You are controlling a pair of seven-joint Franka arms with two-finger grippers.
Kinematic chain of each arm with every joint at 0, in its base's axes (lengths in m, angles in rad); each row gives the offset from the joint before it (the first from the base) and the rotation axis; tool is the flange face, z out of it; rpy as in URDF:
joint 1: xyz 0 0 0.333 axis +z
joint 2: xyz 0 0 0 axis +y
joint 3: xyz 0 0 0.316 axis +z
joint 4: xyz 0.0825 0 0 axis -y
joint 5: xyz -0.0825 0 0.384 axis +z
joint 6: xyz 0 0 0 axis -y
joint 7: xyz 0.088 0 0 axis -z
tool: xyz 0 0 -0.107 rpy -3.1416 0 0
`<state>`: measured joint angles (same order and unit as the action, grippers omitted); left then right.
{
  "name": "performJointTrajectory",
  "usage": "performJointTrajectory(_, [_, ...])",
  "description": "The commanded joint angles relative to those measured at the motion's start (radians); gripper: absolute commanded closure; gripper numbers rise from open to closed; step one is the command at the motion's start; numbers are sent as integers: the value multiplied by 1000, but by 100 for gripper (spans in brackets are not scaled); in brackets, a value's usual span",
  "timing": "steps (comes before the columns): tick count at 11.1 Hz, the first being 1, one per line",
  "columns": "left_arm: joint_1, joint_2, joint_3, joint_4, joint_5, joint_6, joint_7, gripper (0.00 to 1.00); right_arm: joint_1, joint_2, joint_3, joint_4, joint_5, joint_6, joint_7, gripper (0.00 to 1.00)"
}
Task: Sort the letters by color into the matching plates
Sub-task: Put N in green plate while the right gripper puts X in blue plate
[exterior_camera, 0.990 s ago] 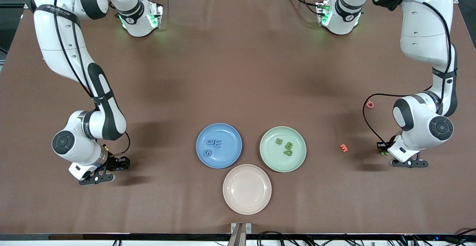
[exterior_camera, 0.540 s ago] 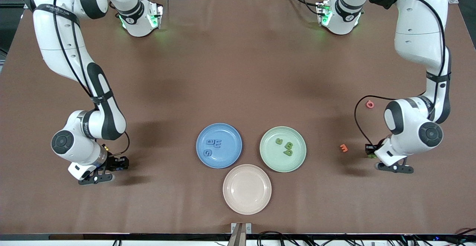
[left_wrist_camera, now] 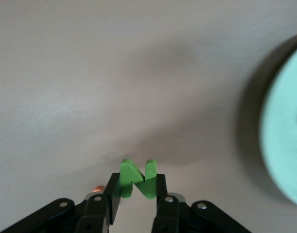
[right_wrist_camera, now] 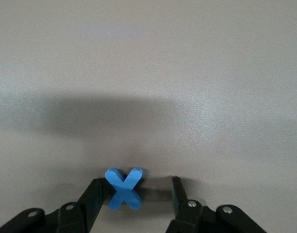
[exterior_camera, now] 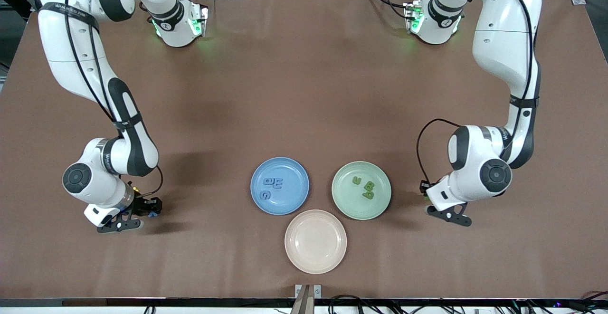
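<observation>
Starting at the right arm's end of the counter (exterior_camera: 304,90): right hand (right_wrist_camera: 136,187) hanging half open, low over the counter, straddling the blue X (right_wrist_camera: 123,188). Touching it on one side only, a gap showing on the other. Risking a shove or a twist of the X if closing off-centre.

Moving along: blue plate (exterior_camera: 294,174) holding three blue letters (exterior_camera: 271,185), green plate (exterior_camera: 349,202) holding three green ones (exterior_camera: 365,188).

Ending with the left hand (left_wrist_camera: 137,184), clenched on the green N (left_wrist_camera: 137,177) and hovering over bare counter just beside the green plate. Gripping the N by both sides at the fingertips, so possibly pivoting loose, or releasing short of the rim.
</observation>
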<state>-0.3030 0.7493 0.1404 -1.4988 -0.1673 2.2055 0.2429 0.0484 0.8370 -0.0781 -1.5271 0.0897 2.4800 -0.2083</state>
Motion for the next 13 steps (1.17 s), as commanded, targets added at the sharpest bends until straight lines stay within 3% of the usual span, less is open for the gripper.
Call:
performJointTrajectory(1, [9, 1, -89, 34, 28, -30, -36, 100, -10, -21, 15, -48, -24, 33, 9, 39])
performJointTrajectory(4, [-19, 5, -160, 38, 41, -30, -151, 100, -10, -21, 15, -48, -22, 39, 10, 50])
performJointTrajectory(8, [-45, 10, -240, 57, 45, -30, -240, 100, -10, -21, 18, -45, -16, 54, 13, 54])
performJointTrajectory(13, [-134, 8, -251, 55, 46, -24, -347, 100, -5, -21, 18, -45, -16, 54, 15, 70])
